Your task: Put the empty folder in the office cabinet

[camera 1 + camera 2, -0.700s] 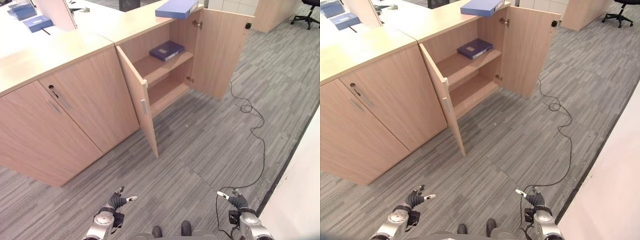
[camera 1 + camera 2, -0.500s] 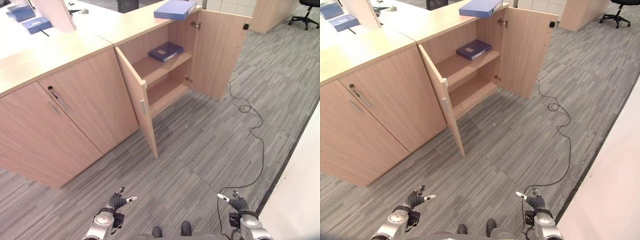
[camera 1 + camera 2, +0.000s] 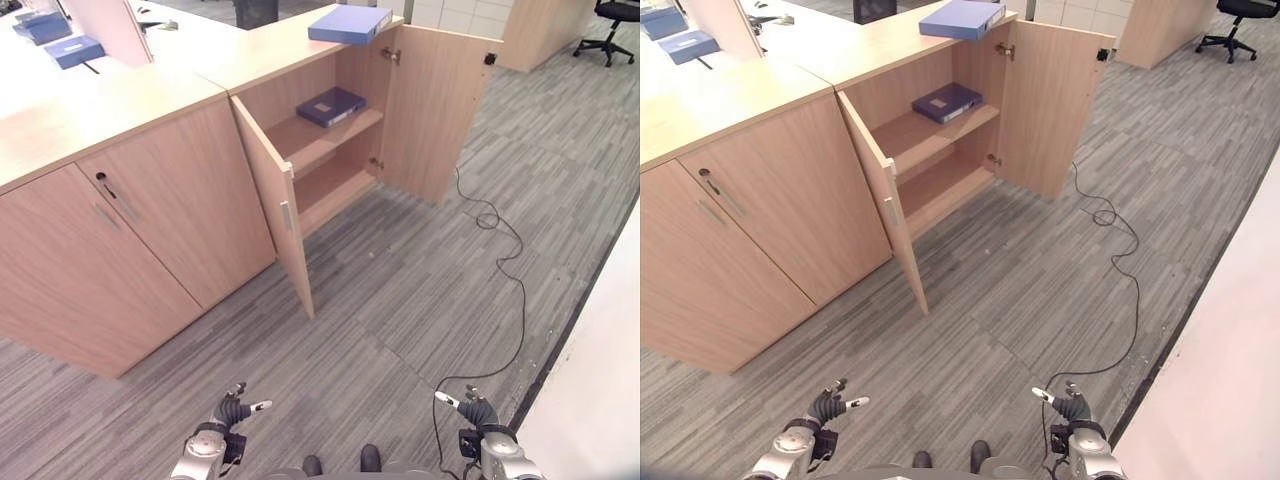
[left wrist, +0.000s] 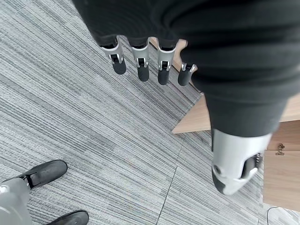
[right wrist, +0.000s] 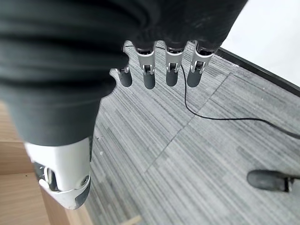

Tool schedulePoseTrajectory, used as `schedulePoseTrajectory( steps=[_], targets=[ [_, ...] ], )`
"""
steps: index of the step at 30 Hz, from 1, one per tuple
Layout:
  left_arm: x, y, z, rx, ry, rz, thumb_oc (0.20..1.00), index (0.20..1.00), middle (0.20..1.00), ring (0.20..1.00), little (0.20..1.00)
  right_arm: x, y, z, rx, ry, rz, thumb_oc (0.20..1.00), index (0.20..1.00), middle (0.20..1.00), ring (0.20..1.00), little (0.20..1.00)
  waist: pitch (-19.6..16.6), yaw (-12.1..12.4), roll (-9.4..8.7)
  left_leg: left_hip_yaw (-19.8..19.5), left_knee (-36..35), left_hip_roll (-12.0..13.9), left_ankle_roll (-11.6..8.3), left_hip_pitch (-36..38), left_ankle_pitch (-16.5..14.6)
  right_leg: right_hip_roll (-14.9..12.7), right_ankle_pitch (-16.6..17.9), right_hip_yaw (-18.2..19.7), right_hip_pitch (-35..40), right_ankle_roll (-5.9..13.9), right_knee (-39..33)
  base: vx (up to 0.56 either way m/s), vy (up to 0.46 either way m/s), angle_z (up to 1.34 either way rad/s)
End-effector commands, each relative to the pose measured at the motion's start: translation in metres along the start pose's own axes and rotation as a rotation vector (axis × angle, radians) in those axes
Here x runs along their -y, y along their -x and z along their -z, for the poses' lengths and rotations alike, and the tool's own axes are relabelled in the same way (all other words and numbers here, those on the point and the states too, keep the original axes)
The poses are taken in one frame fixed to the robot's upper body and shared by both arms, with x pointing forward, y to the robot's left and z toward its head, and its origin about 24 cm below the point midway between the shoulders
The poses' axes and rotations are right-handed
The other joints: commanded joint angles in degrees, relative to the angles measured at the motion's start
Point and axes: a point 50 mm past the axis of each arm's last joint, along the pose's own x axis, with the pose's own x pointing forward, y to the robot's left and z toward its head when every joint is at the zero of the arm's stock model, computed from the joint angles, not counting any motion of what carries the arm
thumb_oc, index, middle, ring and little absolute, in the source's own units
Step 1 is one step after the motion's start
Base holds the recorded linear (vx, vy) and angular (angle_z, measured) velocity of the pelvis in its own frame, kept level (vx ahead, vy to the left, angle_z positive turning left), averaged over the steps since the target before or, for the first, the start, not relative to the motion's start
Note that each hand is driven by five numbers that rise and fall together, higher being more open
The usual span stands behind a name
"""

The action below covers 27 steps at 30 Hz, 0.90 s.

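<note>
**Both hands low and empty, folders up at the cabinet**

I'm looking down at the grey floor (image 3: 400, 290) with both arms hanging near the bottom of my view; my left hand (image 3: 232, 412) sits low on the left, fingers (image 4: 139, 65) straight and relaxed in the wrist view, thumb apart, nothing in it; my right hand (image 3: 468, 410) sits low on the right, fingers (image 5: 171, 70) likewise extended over the floor, holding nothing.

Far ahead stands the office cabinet (image 3: 330, 150) with both doors swung wide; the left door (image 3: 275, 205) juts toward me, the right door (image 3: 435, 110) is folded back to the right; inside, on the upper shelf (image 3: 320, 135), lies a dark blue folder (image 3: 331, 105), flat, toward the right of the shelf; the lower shelf (image 3: 335, 185) is bare wood.

On the counter (image 3: 200, 60), right above the open compartment, a lighter blue folder (image 3: 349, 22) lies flat, its near corner poking over the edge; I can't tell from here which of the two is the empty one.

To the left, closed cabinet doors (image 3: 130, 230) with a small keyhole; far left on the white desk behind the counter, more blue folders (image 3: 75, 48) beside a pale divider panel (image 3: 105, 25); a black office chair (image 3: 610, 15) at the far right.
</note>
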Motion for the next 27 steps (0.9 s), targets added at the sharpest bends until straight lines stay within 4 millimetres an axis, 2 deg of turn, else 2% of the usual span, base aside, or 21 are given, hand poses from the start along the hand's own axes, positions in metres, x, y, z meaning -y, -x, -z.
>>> schedulePoseTrajectory(
  steps=[1, 6, 14, 17, 18, 19, 20, 22, 24, 25, 27],
  targets=[
    [-0.011, -0.006, -0.014, 0.043, 0.017, -0.035, 1.000, 1.000, 1.000, 1.000, 1.000, 0.002, -0.005, -0.013, 0.027, -0.030, 0.010, 1.000, 1.000, 1.000, 1.000, 1.000, -0.09, 0.69, -2.59, -0.07, 0.19, 2.41, -3.59, 1.12, -3.70, -6.17, -5.08, 0.62, 3.54, 7.03, 0.89, 0.00, 0.000, 0.00],
    [-0.012, -0.006, -0.014, 0.039, 0.023, -0.041, 1.000, 1.000, 1.000, 1.000, 1.000, 0.000, -0.006, -0.016, 0.031, -0.028, 0.003, 1.000, 1.000, 1.000, 1.000, 1.000, 0.05, 1.11, -2.81, 0.00, 0.19, 2.13, -3.18, 0.75, -3.99, -6.64, -5.12, 0.73, 2.91, 7.39, 1.86, 0.01, 0.040, -0.01],
    [-0.017, -0.009, -0.030, 0.092, 0.016, -0.051, 1.000, 1.000, 1.000, 1.000, 1.000, -0.005, -0.010, -0.033, 0.076, -0.040, -0.006, 1.000, 1.000, 1.000, 1.000, 1.000, 1.55, 1.62, -2.77, 0.25, 2.44, 1.68, -1.17, -1.97, -4.85, -8.00, -6.56, 1.74, -3.69, 8.76, 11.76, -0.02, 0.063, -0.04],
    [-0.019, -0.010, -0.037, 0.120, 0.008, -0.052, 1.000, 1.000, 1.000, 1.000, 1.000, -0.007, -0.011, -0.037, 0.091, -0.053, -0.009, 1.000, 1.000, 1.000, 1.000, 1.000, 2.50, 1.53, -2.58, 0.27, 3.58, 1.68, -0.38, -2.30, -5.70, -8.55, -4.91, 1.72, -8.14, 10.98, 19.17, -0.02, 0.065, -0.02],
    [-0.020, -0.010, -0.040, 0.128, 0.007, -0.053, 1.000, 1.000, 1.000, 1.000, 1.000, -0.009, -0.011, -0.040, 0.099, -0.059, -0.013, 1.000, 1.000, 1.000, 1.000, 1.000, 3.11, 1.36, -2.48, 0.58, 3.80, 1.79, -0.06, -2.36, -5.87, -8.59, -2.77, 1.78, -10.51, 12.60, 23.23, -0.03, 0.076, -0.10],
    [-0.022, -0.011, -0.044, 0.141, 0.000, -0.060, 1.000, 1.000, 1.000, 1.000, 1.000, -0.011, -0.011, -0.043, 0.108, -0.069, -0.015, 1.000, 1.000, 1.000, 1.000, 1.000, 4.07, 0.95, -1.64, 0.47, 4.19, 2.62, 0.11, -2.20, -6.26, -8.57, -0.85, 1.35, -14.63, 14.46, 29.58, 0.05, 0.047, -0.16],
    [-0.024, -0.011, -0.044, 0.140, -0.001, -0.067, 1.000, 1.000, 1.000, 1.000, 1.000, -0.012, -0.011, -0.044, 0.108, -0.074, -0.015, 1.000, 1.000, 1.000, 1.000, 1.000, 4.33, 0.95, -1.34, 0.33, 4.15, 3.02, -0.09, -1.70, -6.52, -9.37, -0.27, 0.44, -16.08, 14.51, 30.47, 0.15, 0.006, -0.16],
    [-0.028, -0.011, -0.044, 0.138, -0.003, -0.081, 1.000, 1.000, 1.000, 1.000, 1.000, -0.012, -0.011, -0.043, 0.103, -0.079, -0.013, 1.000, 1.000, 1.000, 1.000, 1.000, 4.19, 0.56, -1.41, 0.37, 3.05, 3.38, -0.89, 0.82, -7.64, -11.67, -0.47, -2.39, -18.14, 13.59, 27.31, 0.25, -0.082, 0.00],
    [-0.030, -0.011, -0.042, 0.124, 0.005, -0.093, 1.000, 1.000, 1.000, 1.000, 1.000, -0.010, -0.012, -0.044, 0.106, -0.080, -0.006, 1.000, 1.000, 1.000, 1.000, 1.000, 4.29, -0.53, -1.81, -0.35, 1.58, 3.41, -1.94, 3.87, -8.82, -12.99, -0.05, -4.95, -19.38, 12.36, 19.75, 0.30, -0.144, -0.08],
    [-0.030, -0.012, -0.040, 0.113, 0.009, -0.094, 1.000, 1.000, 1.000, 1.000, 1.000, -0.009, -0.011, -0.043, 0.103, -0.080, -0.002, 1.000, 1.000, 1.000, 1.000, 1.000, 4.47, -1.35, -1.82, -0.88, 1.03, 3.67, -2.52, 5.24, -9.37, -13.23, 0.63, -5.73, -19.57, 12.28, 15.81, 0.22, -0.107, -0.11],
    [-0.030, -0.012, -0.039, 0.108, 0.013, -0.095, 1.000, 1.000, 1.000, 1.000, 1.000, -0.008, -0.011, -0.041, 0.096, -0.079, 0.004, 1.000, 1.000, 1.000, 1.000, 1.000, 4.74, -2.15, -1.67, -1.50, 0.88, 4.17, -2.97, 6.46, -10.12, -13.01, 1.64, -6.10, -19.60, 12.34, 12.34, 0.27, -0.137, -0.04]
  ],
)
